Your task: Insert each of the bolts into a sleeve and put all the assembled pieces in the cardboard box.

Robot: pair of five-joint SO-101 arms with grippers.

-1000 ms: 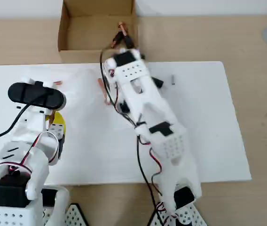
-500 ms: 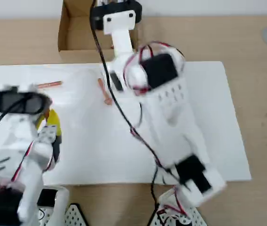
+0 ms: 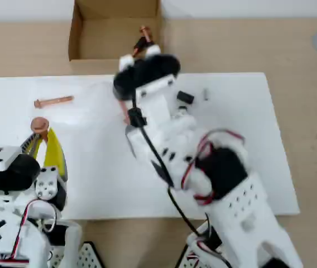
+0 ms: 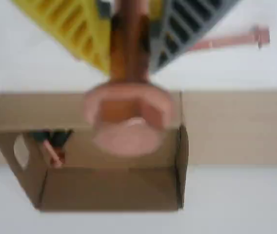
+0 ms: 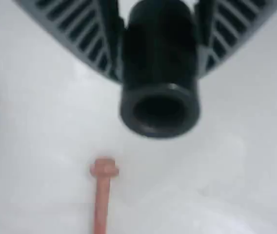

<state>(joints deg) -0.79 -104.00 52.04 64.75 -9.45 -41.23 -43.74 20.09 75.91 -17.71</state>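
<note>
Left gripper is pinched on a copper bolt. The shank sits between the yellow finger and the dark finger, and the flanged head sticks out past the tips. In the high view I have it over the near left part of the white mat, head aimed toward the cardboard box.

Right gripper is clamped around a black sleeve. The sleeve's open bore faces out past the dark fingers, and it hangs just above the mat near the mat's middle. A loose bolt lies flat on the mat just beyond the sleeve mouth, not touching it.

A second loose bolt lies flat at the mat's far left, ahead of the left gripper and apart from it. A spare sleeve lies on the mat beside the right arm's wrist.

The box stands on the wooden table, touching the mat's far edge. Two assembled pieces lie inside it, against the right wall.
</note>
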